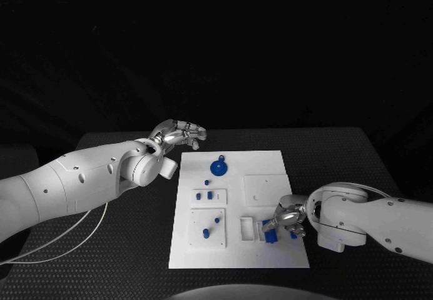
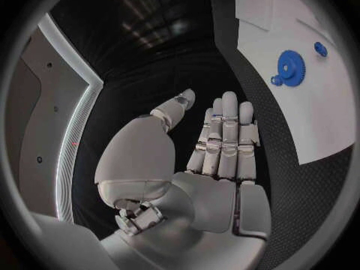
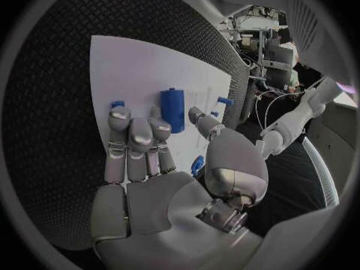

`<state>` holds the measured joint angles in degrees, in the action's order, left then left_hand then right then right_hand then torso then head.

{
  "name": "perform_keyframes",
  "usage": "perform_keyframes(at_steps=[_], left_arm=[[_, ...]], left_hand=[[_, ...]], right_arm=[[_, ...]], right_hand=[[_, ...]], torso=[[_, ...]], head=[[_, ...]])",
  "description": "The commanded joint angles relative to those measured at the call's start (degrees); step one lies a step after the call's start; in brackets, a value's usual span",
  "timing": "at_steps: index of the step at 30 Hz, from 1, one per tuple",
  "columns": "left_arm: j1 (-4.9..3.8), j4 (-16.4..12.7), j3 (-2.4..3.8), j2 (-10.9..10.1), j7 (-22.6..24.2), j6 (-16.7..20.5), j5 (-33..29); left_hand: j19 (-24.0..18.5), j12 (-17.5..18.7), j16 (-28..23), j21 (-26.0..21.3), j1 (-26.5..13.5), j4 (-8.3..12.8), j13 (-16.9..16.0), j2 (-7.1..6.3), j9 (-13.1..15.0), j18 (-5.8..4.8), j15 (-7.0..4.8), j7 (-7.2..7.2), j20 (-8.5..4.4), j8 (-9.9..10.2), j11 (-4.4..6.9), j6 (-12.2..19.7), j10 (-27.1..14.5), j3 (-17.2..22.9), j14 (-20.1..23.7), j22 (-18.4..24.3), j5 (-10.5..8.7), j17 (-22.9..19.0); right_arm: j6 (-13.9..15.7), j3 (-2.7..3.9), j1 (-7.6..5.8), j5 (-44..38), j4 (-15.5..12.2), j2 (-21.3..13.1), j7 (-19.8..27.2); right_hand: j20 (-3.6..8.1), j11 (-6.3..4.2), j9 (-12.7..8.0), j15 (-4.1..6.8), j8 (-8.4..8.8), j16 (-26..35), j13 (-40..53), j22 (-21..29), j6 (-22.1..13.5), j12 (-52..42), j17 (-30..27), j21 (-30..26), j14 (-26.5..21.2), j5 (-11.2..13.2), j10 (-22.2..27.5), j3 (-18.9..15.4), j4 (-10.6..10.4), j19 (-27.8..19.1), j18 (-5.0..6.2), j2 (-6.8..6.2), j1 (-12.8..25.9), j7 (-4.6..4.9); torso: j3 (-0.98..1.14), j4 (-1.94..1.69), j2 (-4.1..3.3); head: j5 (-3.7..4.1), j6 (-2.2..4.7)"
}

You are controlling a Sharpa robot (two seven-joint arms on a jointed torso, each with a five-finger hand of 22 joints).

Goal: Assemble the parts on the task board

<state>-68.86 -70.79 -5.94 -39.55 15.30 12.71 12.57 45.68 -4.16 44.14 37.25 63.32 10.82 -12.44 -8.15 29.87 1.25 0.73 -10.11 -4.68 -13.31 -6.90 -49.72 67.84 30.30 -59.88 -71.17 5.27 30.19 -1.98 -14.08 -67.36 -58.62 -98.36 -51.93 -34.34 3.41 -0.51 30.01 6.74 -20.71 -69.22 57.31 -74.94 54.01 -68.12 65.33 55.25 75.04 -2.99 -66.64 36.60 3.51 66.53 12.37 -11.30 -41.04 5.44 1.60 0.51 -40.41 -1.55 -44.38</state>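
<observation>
The white task board (image 1: 271, 169) lies in the middle of the table. A blue gear (image 1: 218, 167) sits near its far end, with small blue parts (image 1: 204, 195) below it and blue pegs (image 1: 206, 234) in a near-left plate. My right hand (image 1: 288, 219) hovers over the board's near-right part, beside a cluster of blue parts (image 1: 269, 230). In the right wrist view its fingers (image 3: 138, 144) are stretched out, holding nothing, with a blue cylinder (image 3: 173, 109) just beyond them. My left hand (image 1: 179, 134) is raised off the board's far-left corner, its fingers (image 2: 224, 141) slightly curled and close together; the gear (image 2: 291, 68) lies off to its side.
The black table (image 1: 126, 250) surrounds the board. A white cable (image 1: 67, 234) loops from my left arm over the table's near-left area. A square recessed plate (image 1: 263, 187) sits on the board's right half.
</observation>
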Motion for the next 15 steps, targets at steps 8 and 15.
perform_keyframes(at_steps=[8, 15], left_arm=[[-0.05, -0.3, 0.03, 0.1, 0.2, -0.8, -0.3], [-0.05, -0.3, 0.03, 0.1, 0.2, -0.8, -0.3]], left_hand=[[0.5, -0.3, -0.2, -0.4, -0.6, -0.3, 0.1, -0.11, -0.1, 0.91, 0.20, -0.06, -0.04, -0.2, 0.08, 0.6, -0.3, 0.1, -0.3, -0.1, 0.07, 0.1], [0.5, -0.3, -0.3, -0.4, -0.6, -0.3, 0.1, -0.11, -0.1, 0.91, 0.19, -0.06, -0.05, -0.2, 0.08, 0.6, -0.3, 0.1, -0.3, -0.1, 0.07, 0.1]], right_arm=[[0.5, -0.14, 0.69, -3.5, 0.6, 0.5, -0.3], [0.8, -0.14, 0.71, -4.1, 0.5, 0.4, -0.3]], right_hand=[[0.78, -0.19, -0.1, 0.07, 0.40, -0.2, 0.4, -1.0, 0.6, 0.0, 0.0, 0.5, 0.3, 0.2, 2.1, 0.7, 2.9, 0.2, 2.63, 2.13, -0.5, 0.29], [0.75, -0.37, 0.1, 0.20, 0.17, -0.3, 0.5, -1.0, 1.5, 0.1, 0.0, 0.7, 0.4, 0.2, 1.8, 3.6, 5.9, 0.2, 2.63, 4.19, -3.3, 0.09]], torso=[[-0.05, 0.00, 0.02], [-0.03, 0.01, 0.04]], head=[[-0.37, -0.26], [-0.38, -0.21]])
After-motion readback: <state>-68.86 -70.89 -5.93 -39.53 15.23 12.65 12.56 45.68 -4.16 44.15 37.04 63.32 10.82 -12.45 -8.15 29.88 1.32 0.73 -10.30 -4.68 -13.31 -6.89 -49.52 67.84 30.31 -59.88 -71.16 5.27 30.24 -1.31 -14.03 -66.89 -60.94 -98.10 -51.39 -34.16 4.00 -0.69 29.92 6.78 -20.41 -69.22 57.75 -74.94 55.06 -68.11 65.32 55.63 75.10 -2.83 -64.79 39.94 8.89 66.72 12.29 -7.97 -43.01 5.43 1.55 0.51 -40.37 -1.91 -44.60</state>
